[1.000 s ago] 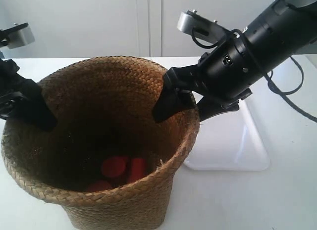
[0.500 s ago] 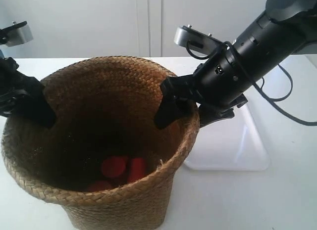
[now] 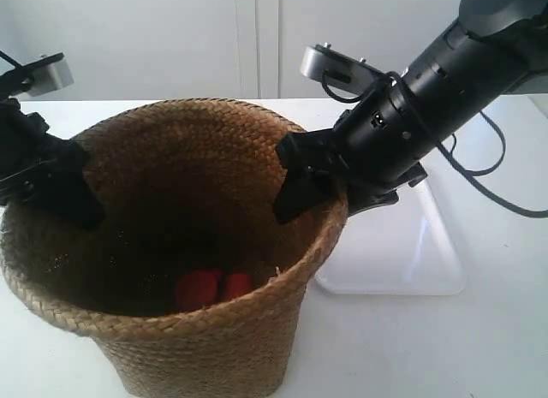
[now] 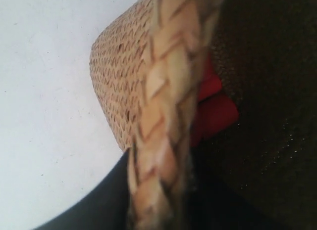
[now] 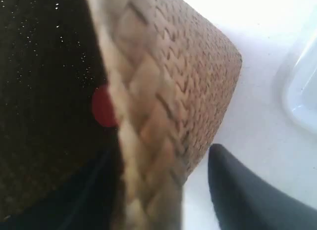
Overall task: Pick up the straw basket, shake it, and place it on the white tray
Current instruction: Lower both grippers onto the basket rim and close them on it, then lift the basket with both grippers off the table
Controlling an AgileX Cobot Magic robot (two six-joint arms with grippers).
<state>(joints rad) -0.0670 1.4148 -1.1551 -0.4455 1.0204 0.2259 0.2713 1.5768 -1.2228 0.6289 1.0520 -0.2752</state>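
Note:
The straw basket stands on the white table at the front left, with red pieces on its dark bottom. My left gripper straddles its left rim. In the left wrist view the braided rim fills the gap, the outer finger presses against it, and the gripper is closing on it. My right gripper straddles the right rim. Its outer finger stands clear of the wall, so that gripper is open. The white tray lies just right of the basket.
White cabinet doors close off the back of the table. The right arm's cable hangs over the tray's far end. The tray's rim lies close to the right gripper's outer finger.
Both pairs of jaws have narrowed on the rim. The left gripper has shifted a little rightward, and the basket's left wall and rim have moved slightly leftward.

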